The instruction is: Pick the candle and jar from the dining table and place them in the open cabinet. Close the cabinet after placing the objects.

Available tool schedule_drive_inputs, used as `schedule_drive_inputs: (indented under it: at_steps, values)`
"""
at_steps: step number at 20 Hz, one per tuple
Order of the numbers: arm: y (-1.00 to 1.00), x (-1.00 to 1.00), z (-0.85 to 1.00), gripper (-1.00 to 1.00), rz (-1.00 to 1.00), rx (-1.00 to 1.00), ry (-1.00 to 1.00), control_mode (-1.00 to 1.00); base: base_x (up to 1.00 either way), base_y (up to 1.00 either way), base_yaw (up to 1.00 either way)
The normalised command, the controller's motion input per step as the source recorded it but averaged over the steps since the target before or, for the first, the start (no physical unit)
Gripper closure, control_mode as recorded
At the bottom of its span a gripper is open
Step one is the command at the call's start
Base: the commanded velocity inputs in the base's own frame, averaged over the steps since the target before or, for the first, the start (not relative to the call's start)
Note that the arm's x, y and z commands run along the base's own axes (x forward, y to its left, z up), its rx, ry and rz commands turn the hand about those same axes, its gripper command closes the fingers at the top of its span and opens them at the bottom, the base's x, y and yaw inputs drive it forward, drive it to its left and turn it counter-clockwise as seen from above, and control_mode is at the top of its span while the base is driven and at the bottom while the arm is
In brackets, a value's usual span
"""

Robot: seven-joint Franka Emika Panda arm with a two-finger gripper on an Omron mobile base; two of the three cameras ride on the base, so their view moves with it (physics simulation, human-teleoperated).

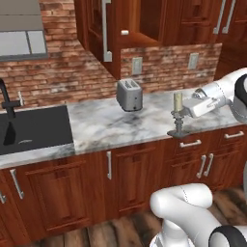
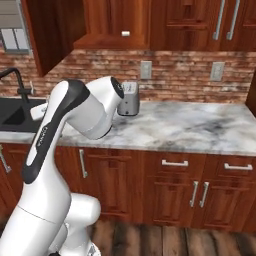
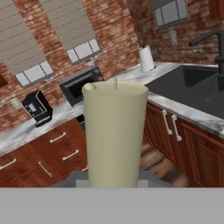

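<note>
My gripper [image 1: 186, 113] is shut on the candle [image 1: 178, 102], a pale cream stick in a dark grey candlestick. It holds the candle upright over the front edge of the marble worktop; I cannot tell whether the round foot [image 1: 179, 132] touches the worktop. The hand view has the candle [image 3: 114, 135] close up. The cabinet [image 1: 141, 23] hangs above and to the left, and its door [image 1: 99, 34] stands open. From the right base view the cabinet [image 2: 116, 22] is also open, and my own arm hides the gripper there. The jar and the dining table are out of view.
A silver toaster [image 1: 129, 95] stands on the worktop [image 1: 111, 125] below the cabinet. A black sink [image 1: 34, 129] with a dark tap [image 1: 7, 103] lies to the left. A small white item [image 1: 125, 33] lies on the cabinet shelf. Base units with silver handles run under the worktop.
</note>
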Motion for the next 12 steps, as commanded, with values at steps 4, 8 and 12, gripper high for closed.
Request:
schedule_drive_inputs:
  at_steps: [4,8,12]
  values:
    - [0.0,0.0,0.0,1.0,0.0,0.0,0.0,1.0,0.24,-0.49,0.23]
    - [0.0,0.0,0.0,1.0,0.0,0.0,0.0,1.0,0.4,-0.48,0.2]
    - [0.0,0.0,0.0,1.0,0.0,0.0,0.0,1.0,0.56,-0.18,-0.01]
